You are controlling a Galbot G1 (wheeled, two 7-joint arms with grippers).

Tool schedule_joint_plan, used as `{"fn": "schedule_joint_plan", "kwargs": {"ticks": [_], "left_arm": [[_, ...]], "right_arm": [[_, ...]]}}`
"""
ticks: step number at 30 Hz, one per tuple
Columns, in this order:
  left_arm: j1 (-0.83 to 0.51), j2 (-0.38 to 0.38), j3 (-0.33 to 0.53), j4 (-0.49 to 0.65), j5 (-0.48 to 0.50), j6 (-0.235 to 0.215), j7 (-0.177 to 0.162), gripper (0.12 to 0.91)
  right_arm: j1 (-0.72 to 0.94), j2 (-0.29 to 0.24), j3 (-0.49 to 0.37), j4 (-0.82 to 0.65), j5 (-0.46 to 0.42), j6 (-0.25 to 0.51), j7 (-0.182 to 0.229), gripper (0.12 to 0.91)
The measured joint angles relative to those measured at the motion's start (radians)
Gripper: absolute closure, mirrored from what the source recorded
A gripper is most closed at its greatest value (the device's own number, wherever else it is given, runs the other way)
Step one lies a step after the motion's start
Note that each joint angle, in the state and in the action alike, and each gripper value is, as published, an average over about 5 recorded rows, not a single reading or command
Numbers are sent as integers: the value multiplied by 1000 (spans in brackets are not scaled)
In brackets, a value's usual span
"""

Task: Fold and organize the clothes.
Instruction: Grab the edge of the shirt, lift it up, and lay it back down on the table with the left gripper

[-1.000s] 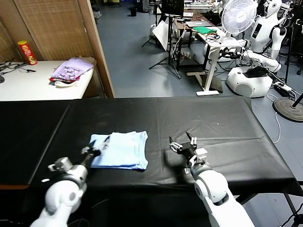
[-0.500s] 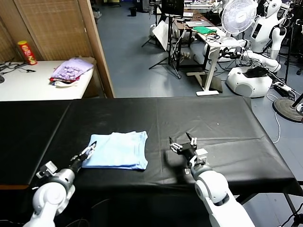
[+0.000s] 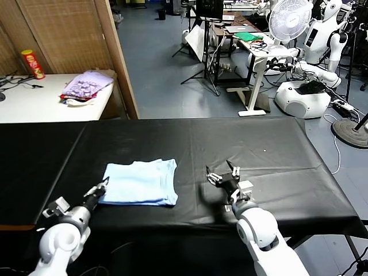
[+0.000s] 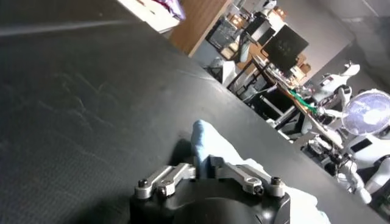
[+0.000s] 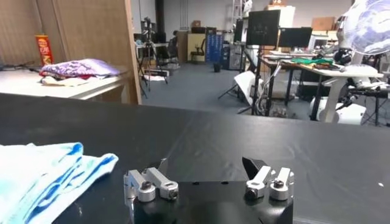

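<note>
One black-covered desk (image 3: 253,144) spans the head view and carries the whole job. Its cloth lies smooth, so the garment can slide or be dragged without catching.

Pale blue T-shirt (image 3: 140,182) lies on the desk left of centre, already folded into a compact, roughly square stack, layered edges showing on its right side. It sits near the front edge, within reach of both arms, which suits a final tidy or a move to a storage spot.

Left gripper (image 3: 96,193) is at the shirt's near-left corner. Its jaws are nearly closed and still closing; the left wrist view shows a bunch of blue fabric (image 4: 204,143) rising right at the closing tips, so I judge it pinches that corner, likely to pull or square the stack. Grip looks thin: only a small tuck of soft cloth, which could slip.

Right gripper (image 3: 223,175) rests low over the bare desk, well apart from the shirt on its left, jaws spread wide and empty. It appears to wait.

Surroundings: white side table (image 3: 34,100) at far left with a purple patterned cloth pile (image 3: 86,84) and a red can (image 3: 33,63); a white fan (image 3: 289,20) and another robot (image 3: 322,40) stand beyond. None of it blocks the work.
</note>
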Motion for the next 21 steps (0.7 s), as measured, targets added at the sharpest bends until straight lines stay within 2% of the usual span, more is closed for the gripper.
{"fn": "schedule_joint_plan", "kwargs": {"ticks": [7,10,13,15,17,21], "left_arm": [[29,87,-41,-1,512,-51,50,885],[41,157,-81,-7,687,-89,70,885],[53,232,-129,-28,827,-102,75,885],[61,270,-152,-54,889,-94,74,885],[69,290,-159,-90,909,-75,72,885],[70,280,-107,-175,830,-29,55,885]], "right_arm": [[-11,-2,13,18,-14,-21,5,227],[-11,1,14,20,-13,-22,3,227],[-9,7,11,22,-13,-25,1,227],[-8,11,8,23,-14,-27,0,227],[-9,14,7,23,-18,-27,-1,227],[-21,12,9,27,-27,-27,-2,227]]}}
